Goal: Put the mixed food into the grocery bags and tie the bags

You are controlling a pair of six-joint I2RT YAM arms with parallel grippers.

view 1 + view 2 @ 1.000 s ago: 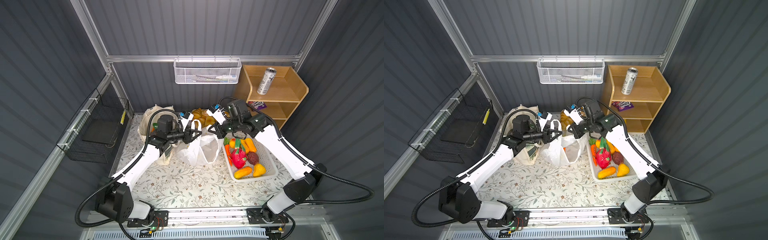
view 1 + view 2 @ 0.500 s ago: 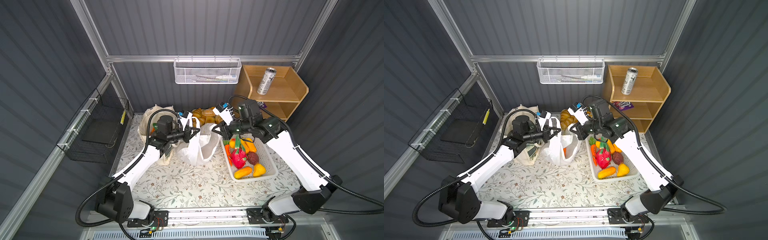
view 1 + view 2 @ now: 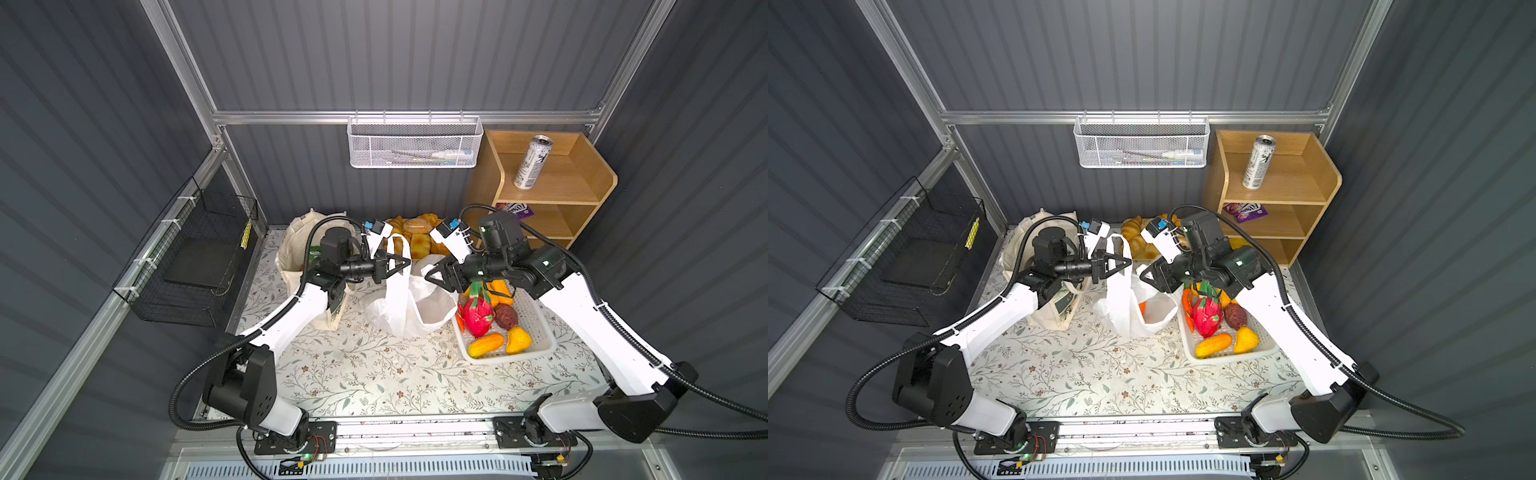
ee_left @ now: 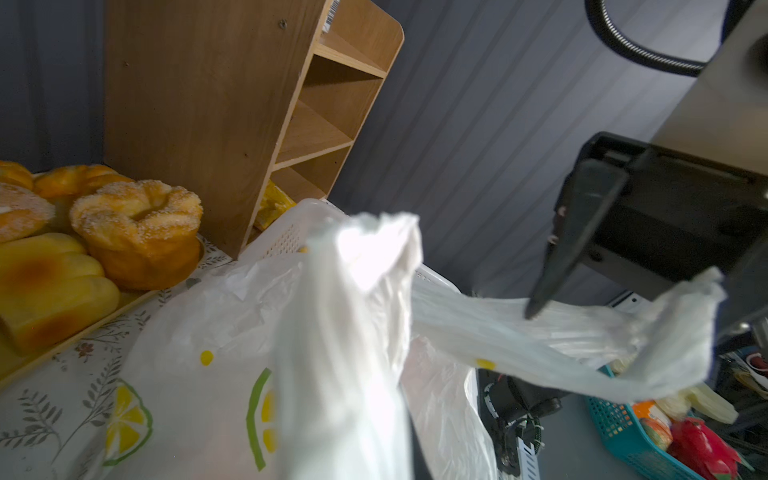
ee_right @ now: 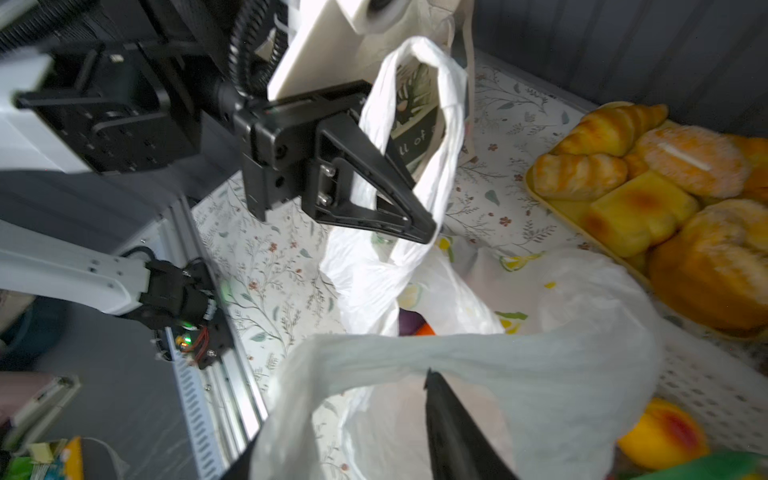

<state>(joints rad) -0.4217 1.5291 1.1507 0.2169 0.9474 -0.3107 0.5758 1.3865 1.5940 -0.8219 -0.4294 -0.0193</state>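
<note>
While the left gripper (image 3: 409, 262) clamps a handle of the plastic bag (image 3: 400, 309) and the right gripper (image 3: 429, 276) gapes, only the right wrist view shows the eggplant (image 5: 409, 322) inside.

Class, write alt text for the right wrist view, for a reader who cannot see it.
The left gripper, shut, pinches one handle of the lemon-print plastic bag above a floral tablecloth. The bag's other handle drapes between the right gripper's open jaws, and bread rolls and croissants sit nearby.
</note>
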